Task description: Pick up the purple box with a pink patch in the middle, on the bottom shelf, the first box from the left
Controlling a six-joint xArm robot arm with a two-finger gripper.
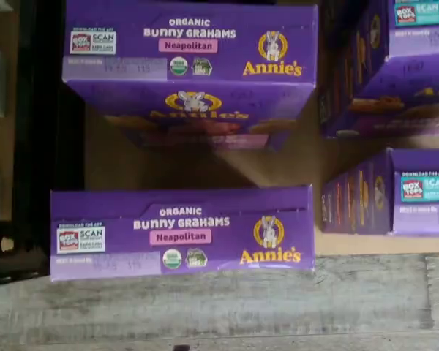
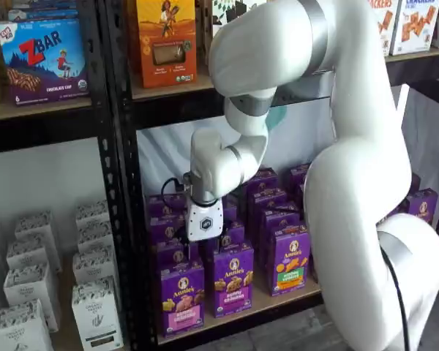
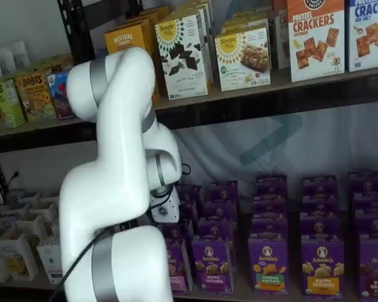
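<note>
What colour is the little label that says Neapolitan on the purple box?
Pink, with white lettering, on the purple box; the wrist view shows it best.

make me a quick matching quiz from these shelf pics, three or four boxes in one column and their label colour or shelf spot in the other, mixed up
Things:
1. small purple cardboard Annie's box at the front left of the bottom shelf
2. purple cardboard Annie's box two places to its right
3. blue cardboard ZBar box
4. orange cardboard box with a figure on it

Descriptions:
A. green label band
B. upper shelf, left bay
C. pink label band
D. upper shelf, above the purple boxes

Pairs: 1-C, 2-A, 3-B, 4-D
</note>
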